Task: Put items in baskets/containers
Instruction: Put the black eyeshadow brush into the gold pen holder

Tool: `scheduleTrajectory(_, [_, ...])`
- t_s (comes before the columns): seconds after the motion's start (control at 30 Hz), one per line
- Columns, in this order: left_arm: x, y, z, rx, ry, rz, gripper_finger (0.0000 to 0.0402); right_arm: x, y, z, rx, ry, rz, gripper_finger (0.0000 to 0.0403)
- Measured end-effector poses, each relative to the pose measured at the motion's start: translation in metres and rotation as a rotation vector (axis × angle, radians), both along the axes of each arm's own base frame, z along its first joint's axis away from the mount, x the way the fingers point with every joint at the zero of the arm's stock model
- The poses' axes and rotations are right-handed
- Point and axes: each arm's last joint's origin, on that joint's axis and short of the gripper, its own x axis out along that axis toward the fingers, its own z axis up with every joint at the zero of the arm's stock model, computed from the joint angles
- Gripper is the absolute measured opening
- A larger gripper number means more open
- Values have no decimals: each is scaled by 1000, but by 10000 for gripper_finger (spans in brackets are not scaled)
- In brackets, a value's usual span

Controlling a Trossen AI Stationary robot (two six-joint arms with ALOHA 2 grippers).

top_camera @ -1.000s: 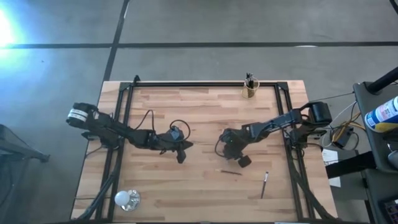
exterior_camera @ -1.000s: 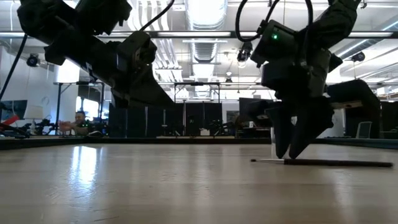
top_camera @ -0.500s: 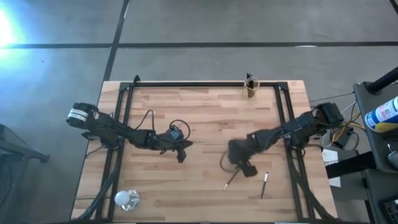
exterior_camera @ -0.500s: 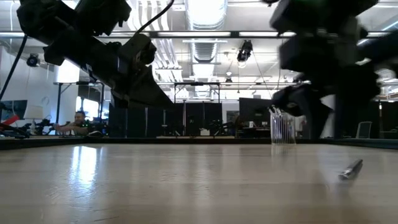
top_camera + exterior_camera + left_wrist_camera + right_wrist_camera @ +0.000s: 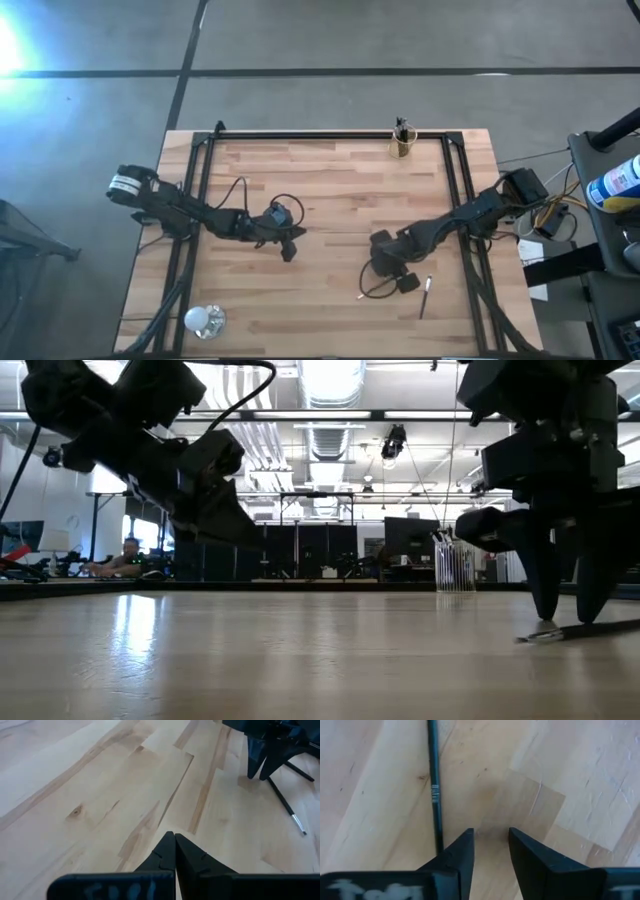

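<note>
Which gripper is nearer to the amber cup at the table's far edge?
Right. The right gripper is nearer the cup; the left gripper is farther off.

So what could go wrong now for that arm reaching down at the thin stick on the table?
In the right wrist view the stick lies beside the right gripper, outside its open fingers, so closing may well catch nothing. The tips stand low at the wood in the low view, so another nudge may send it skidding. The cup stands far off at the table's back edge, a long carry for a thin stick.
</note>
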Motion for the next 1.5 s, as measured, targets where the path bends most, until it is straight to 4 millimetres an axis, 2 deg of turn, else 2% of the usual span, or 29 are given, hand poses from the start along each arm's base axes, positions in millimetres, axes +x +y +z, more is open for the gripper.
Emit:
scheduleTrajectory(0.17, [-1,0,-2,-7,4,4,0,1,-1,8,7,15,-73,109])
scheduleTrajectory(0.27, [-1,0,-1,-7,2,4,0,6,3,24,27,-7,-95,120])
scheduleTrajectory(0.33, [-1,0,-1,-7,1,4,0,6,7,28,24,13,-95,129])
scheduleTrajectory(0.63, [-1,0,-2,-2,5,1,0,-1,25,12,-2,83,-60,141])
scheduleTrajectory(0.83, [-2,0,-2,-2,7,1,0,0,29,2,-39,106,-67,112])
scheduleTrajectory(1.03, [-2,0,-3,-32,18,3,6,1,28,-2,-67,110,-73,59])
scheduleTrajectory(1.2, [-2,-1,-2,-75,-6,51,44,1,25,-2,-68,107,-75,15])
scheduleTrajectory(1.33, [0,-8,8,32,-112,104,79,2,18,5,-32,61,-98,11])
scheduleTrajectory(1.5, [1,-12,20,121,-268,56,101,7,2,15,69,-155,-190,10])
